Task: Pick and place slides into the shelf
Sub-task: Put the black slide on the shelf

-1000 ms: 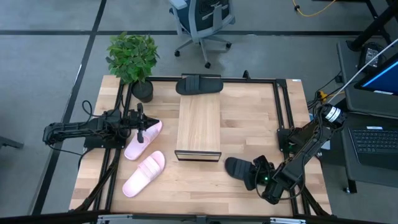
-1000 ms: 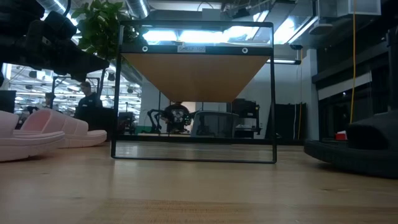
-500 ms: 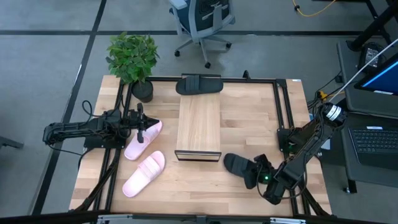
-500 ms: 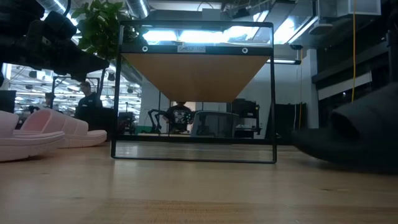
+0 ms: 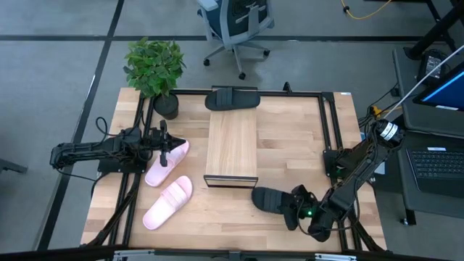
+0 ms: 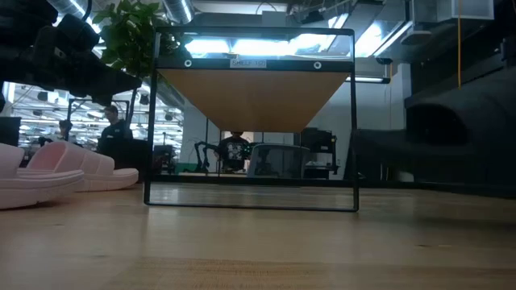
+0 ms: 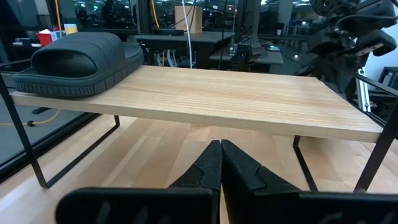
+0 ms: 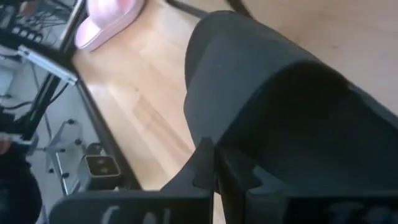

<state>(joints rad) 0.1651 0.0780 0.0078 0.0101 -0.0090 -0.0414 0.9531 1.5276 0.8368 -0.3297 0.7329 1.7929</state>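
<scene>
- A black slide [image 5: 270, 200] is pinched by its strap in the right gripper [image 5: 296, 205], near the front right of the counter [image 5: 290, 145]. It now lies just right of the shelf's near end.
- Over the last second this slide has moved left, from further right on the counter toward the shelf [image 5: 232, 145]. In the low view it now looks raised off the wood, a large dark shape [image 6: 451, 137] hanging at the right of the picture.
- In the right wrist view the dark fingers [image 8: 208, 163] are pressed almost together on the edge of the slide's strap.
- My reading: the slide has been picked up and is being carried toward the shelf, so the placing step is the one under way.
- The second black slide [image 5: 233, 98] already rests on the far end of the shelf. The shelf is a long, low rack with a light wood top and a dark frame, in the middle of the counter.
- Two pale pink slides lie on the counter left of the shelf, one further back [image 5: 168, 162] and one nearer the front [image 5: 168, 202]. Neither has moved, so both are yet to be shelved.
- The left gripper [image 5: 164, 152] waits just above the further pink slide, its fingers [image 7: 208, 168] pressed together and holding nothing.
- A potted plant [image 5: 155, 69] stands at the far left corner of the counter.
</scene>
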